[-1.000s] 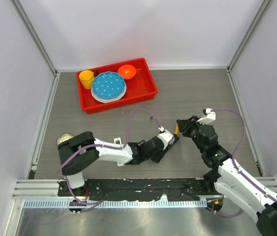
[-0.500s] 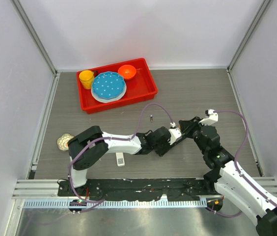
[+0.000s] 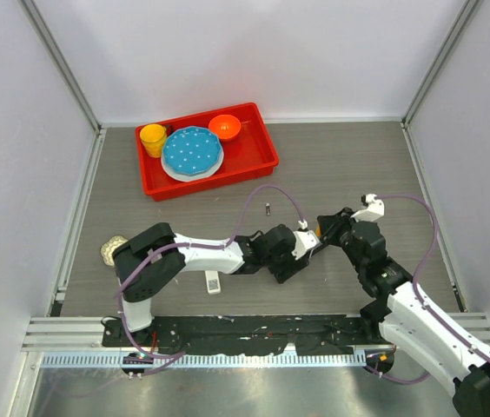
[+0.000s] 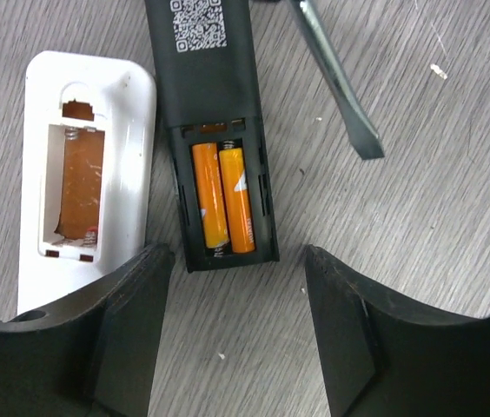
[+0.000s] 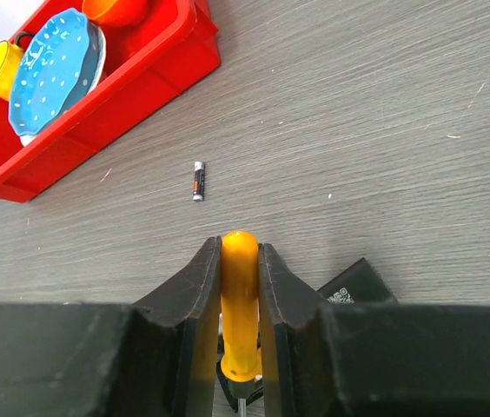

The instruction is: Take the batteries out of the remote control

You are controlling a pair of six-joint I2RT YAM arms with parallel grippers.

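Since a second ago left gripper [image 4: 238, 261] slid right, now spread over black remote [image 4: 206, 69]; right gripper [image 5: 239, 252] pinches screwdriver [image 5: 239, 304]. Two orange batteries [image 4: 223, 200] still seated; one loose cell [image 5: 198, 181] already out.

Orange batteries [image 4: 221, 198] — black remote [image 4: 208, 78], white remote [image 4: 134, 165].

I've swung the left arm [image 3: 201, 252] forward at shoulder and elbow. The left gripper [image 3: 304, 246] nudged toward the right gripper [image 3: 321, 229], then eased back a touch. Its purple cable [image 3: 267, 188] loop slid right. The elbow move uncovered a small white piece [image 3: 213, 281]. The right gripper, with the screwdriver [image 5: 239, 321], barely shifted.
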